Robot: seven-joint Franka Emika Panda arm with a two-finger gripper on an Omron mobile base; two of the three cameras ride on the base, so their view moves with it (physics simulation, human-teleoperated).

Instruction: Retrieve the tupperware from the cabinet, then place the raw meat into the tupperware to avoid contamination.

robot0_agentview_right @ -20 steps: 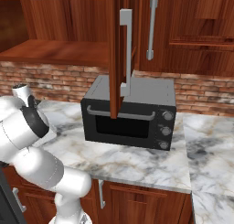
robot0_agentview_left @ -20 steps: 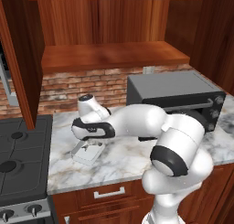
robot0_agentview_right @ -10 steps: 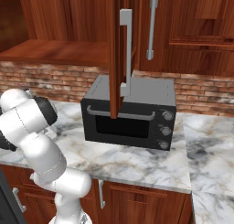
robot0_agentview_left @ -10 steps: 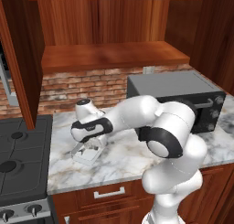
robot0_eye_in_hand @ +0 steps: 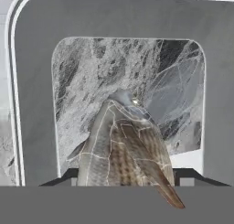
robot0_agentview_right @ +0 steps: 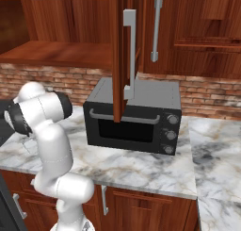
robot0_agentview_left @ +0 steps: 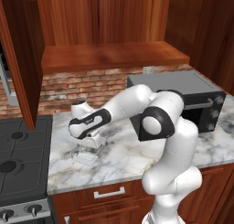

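Taking the black toaster oven [robot0_agentview_left: 183, 99] as the landmark, the left base view starts far to its left with a dark stove [robot0_agentview_left: 20, 159], cut off by the frame edge, and a reddish-brown open cabinet door [robot0_agentview_left: 18, 58] hanging above it. Next comes the marbled surface [robot0_agentview_left: 119, 154], veined grey and white, where the tupperware [robot0_agentview_left: 87, 154] sits well to the left of the oven: a shallow, pale, square tray with rounded corners, largely hidden under the white arm's wrist. The pincer [robot0_agentview_left: 89, 145] hangs straight over it, its tips too small to read there. The hand view looks down into the tray: a broad smooth grey rim [robot0_eye_in_hand: 36, 104] frames a see-through floor showing the marble beneath. The raw meat [robot0_eye_in_hand: 121, 150], a grey-brown fish-shaped lump with paler streaks, sits between the two dark fingertips [robot0_eye_in_hand: 187, 175], held above the tray's floor; its lower end is cut off, and the pincer is clamped on it. The right base view adds the oven's glass front and three knobs [robot0_agentview_right: 168, 133], with another open cabinet door [robot0_agentview_right: 123, 55] and its silver bar handle directly above.
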